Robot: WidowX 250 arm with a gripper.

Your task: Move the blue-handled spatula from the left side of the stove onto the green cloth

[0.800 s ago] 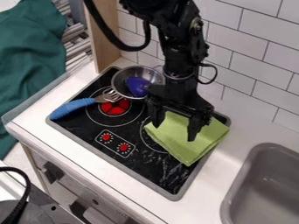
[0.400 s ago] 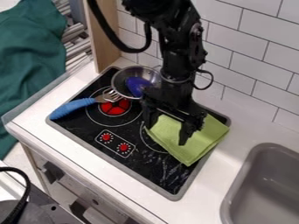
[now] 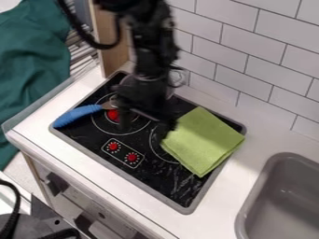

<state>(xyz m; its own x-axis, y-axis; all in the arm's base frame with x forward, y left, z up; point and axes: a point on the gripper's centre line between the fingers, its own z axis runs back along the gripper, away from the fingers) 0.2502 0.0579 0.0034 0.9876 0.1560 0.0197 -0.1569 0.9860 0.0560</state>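
- The black robot arm (image 3: 149, 51) comes in from the top edge, and its pincer (image 3: 144, 131) hangs over the middle of the stovetop (image 3: 165, 179).
- The pincer is open, its two fingers well apart, with nothing to be seen in its hold.
- One finger is close beside the left edge of the green cloth (image 3: 204, 140); whether they touch, I cannot tell. The other is over the burner marking nearer the blue-handled fork.
- The green cloth is folded and lies flat on the right part of the stovetop, one corner reaching the grey frame.
- The blue-handled fork (image 3: 76, 115) lies at the left of the stovetop, its handle slanting toward the left corner; its tines are hidden behind the pincer.
- A metal pan (image 3: 127, 83) is at the back left of the stovetop, mostly hidden by the arm.
- Two red knobs (image 3: 131, 157) are marked out near the front edge, and part of a red burner centre (image 3: 113, 115) shows beside the fork.
- The stovetop is set in the white table (image 3: 230, 198), with a grey sink (image 3: 280, 200) to the right.
- White wall tiles (image 3: 230, 56) rise behind, a wooden panel (image 3: 113, 42) stands at the back left, and dark green fabric (image 3: 31, 70) hangs at the far left.
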